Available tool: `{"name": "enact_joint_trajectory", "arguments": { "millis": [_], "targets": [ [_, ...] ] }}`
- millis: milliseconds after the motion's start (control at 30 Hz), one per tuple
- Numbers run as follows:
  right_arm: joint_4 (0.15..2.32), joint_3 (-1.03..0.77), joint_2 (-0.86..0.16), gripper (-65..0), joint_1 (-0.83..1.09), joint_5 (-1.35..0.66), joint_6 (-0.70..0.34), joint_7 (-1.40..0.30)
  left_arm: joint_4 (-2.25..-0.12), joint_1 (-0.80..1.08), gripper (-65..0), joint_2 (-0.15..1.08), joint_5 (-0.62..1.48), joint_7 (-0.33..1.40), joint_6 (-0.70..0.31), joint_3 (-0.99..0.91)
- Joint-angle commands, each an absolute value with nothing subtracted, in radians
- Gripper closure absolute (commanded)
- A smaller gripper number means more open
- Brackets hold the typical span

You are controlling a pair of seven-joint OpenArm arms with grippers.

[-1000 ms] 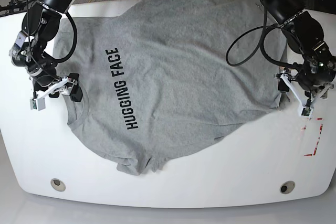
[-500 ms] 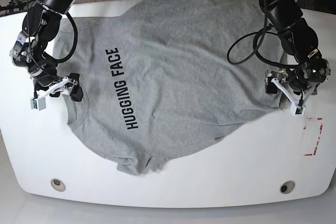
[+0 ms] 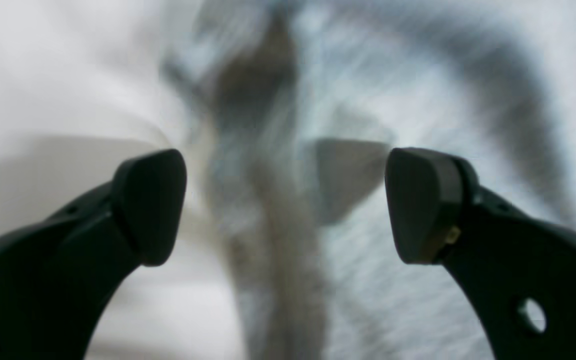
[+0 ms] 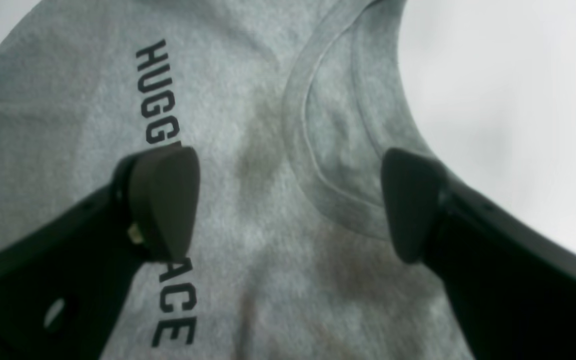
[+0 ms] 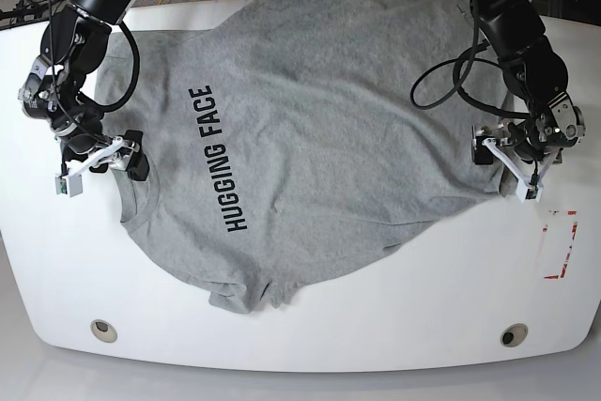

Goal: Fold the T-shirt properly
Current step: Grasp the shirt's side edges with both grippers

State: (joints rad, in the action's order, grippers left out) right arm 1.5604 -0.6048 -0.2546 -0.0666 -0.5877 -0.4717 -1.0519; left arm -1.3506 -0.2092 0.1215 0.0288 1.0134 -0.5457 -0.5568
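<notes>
The light grey T-shirt (image 5: 310,119) lies spread face up on the white table (image 5: 394,307), its black "HUGGING FACE" lettering (image 5: 217,159) running front to back. My right gripper (image 5: 101,168) hovers open at the collar on the left. In the right wrist view it (image 4: 290,205) straddles the ribbed collar (image 4: 318,165) and the lettering (image 4: 160,95), with nothing pinched. My left gripper (image 5: 502,169) stands open at the shirt's right edge. In the blurred left wrist view it (image 3: 285,205) spans a grey cloth fold (image 3: 277,260) without closing on it.
A red-outlined rectangle (image 5: 561,243) is marked on the table just right of the left gripper. Two round holes (image 5: 104,330) (image 5: 514,335) sit near the front edge. Cables and equipment crowd the area behind the table.
The left arm has moved down and inward from the red mark to the shirt's right edge, and its jaws have spread wider. The right arm and the shirt have not moved.
</notes>
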Motion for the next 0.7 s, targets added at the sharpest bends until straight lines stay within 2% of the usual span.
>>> {"name": "enact_joint_trajectory", "arguments": {
  "millis": [0, 200, 233, 300, 667],
  "targets": [
    [1.577, -0.608, -0.269, -53.9, -0.087, -0.608, -0.476, -1.030, -1.371, -0.232, -59.4, 0.134, 0.044, 1.000, -0.547, -0.552],
    [1.550, -0.608, -0.272, -53.9, -0.113, -0.607, -0.476, -1.024, -1.319, -0.231, -59.0, 0.136, 0.041, 1.000, -0.547, -0.558],
    [1.531, -0.608, -0.275, -53.9, -0.127, -0.607, -0.476, -1.021, -1.307, -0.231, -57.4, 0.136, 0.044, 1.000, -0.547, -0.558],
    [1.495, -0.608, -0.278, -53.9, -0.150, -0.607, -0.475, -1.020, -1.291, -0.231, -51.9, 0.136, 0.044, 0.998, -0.549, -0.558],
    [1.198, -0.562, -0.361, -53.9, -0.358, -0.605, -0.470, -0.929, -1.290, -0.242, -6.8, 0.130, 0.044, 0.993, -0.549, -0.550]
  ]
}}
